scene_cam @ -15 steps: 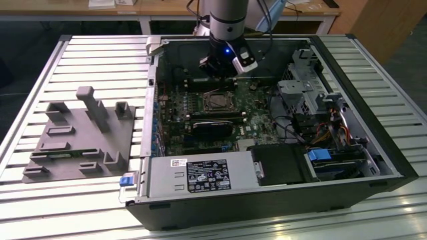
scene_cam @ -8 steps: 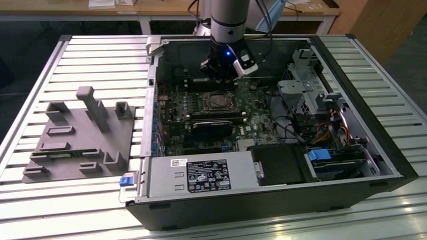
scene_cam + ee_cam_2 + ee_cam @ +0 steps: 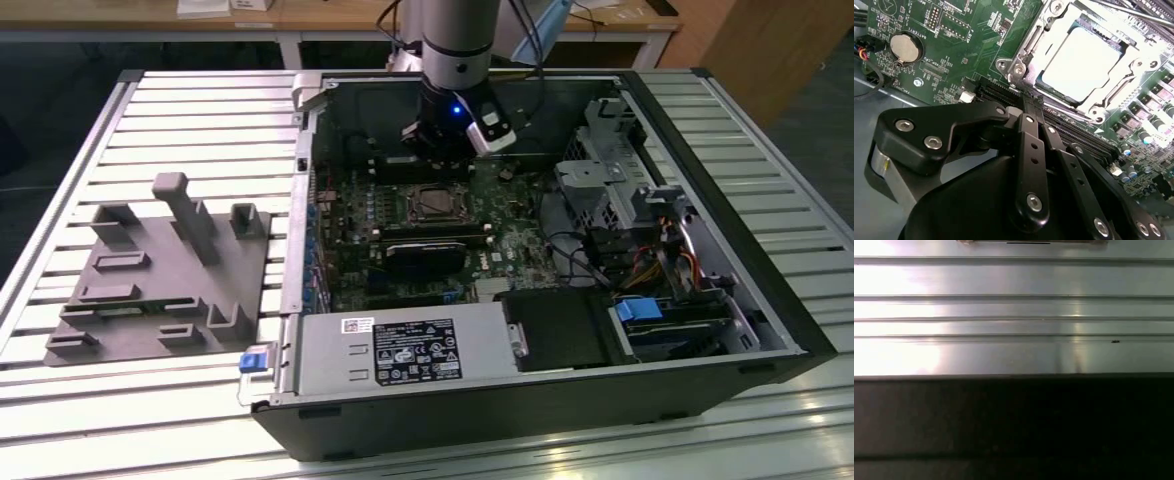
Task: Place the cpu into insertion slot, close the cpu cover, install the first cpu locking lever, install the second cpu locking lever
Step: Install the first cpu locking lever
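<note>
One gripper, fingers pressed together and empty, hangs above the board; at its 1 o'clock, one cpu sits under one cpu cover.

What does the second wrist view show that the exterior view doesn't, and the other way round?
The second wrist view shows, up close, the cpu seated in the insertion slot, the cpu cover lying down around it, a coin cell battery on the board, and the black gripper with its fingers together and nothing between them. The exterior view shows the whole computer case on a slatted table, a grey fixture block at the exterior view's left, and the power supply. Both show the green motherboard and the slot area below the gripper.
</note>
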`<state>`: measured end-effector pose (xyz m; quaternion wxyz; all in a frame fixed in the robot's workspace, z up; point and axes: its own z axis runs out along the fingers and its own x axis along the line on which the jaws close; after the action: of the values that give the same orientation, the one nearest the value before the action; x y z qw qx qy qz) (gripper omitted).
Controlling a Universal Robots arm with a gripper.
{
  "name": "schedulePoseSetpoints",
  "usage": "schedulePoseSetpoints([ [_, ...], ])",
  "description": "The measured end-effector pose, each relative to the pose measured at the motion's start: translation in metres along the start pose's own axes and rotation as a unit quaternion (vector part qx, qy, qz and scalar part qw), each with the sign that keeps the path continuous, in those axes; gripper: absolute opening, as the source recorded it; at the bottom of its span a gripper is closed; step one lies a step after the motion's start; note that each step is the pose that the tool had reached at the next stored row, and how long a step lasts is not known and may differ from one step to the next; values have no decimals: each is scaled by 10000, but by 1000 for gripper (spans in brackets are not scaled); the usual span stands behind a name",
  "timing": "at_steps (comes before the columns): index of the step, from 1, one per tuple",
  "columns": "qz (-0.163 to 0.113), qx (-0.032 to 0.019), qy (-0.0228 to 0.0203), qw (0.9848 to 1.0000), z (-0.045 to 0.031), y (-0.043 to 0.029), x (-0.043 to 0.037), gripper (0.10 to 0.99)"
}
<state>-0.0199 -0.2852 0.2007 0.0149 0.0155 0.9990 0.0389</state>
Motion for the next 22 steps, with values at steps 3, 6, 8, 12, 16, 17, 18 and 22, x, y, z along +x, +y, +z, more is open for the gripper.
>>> schedulePoseSetpoints([
  [3, -1, 24, 5, 10000, 18, -1, -7, 106],
  [6, 0, 39, 6, 10000, 36, 2, -13, 106],
  [8, -1, 43, 5, 10000, 38, 3, -15, 106],
  [12, -1, 32, -1, 10000, 33, 13, -18, 106],
  [16, -1, 40, 4, 10000, -16, 14, -17, 106],
  [17, -1, 41, 4, 10000, -24, 14, -16, 106],
  [18, -1, 40, 3, 10000, -26, 15, -17, 106],
  [22, -1, 41, 4, 10000, -28, 14, -4, 106],
])
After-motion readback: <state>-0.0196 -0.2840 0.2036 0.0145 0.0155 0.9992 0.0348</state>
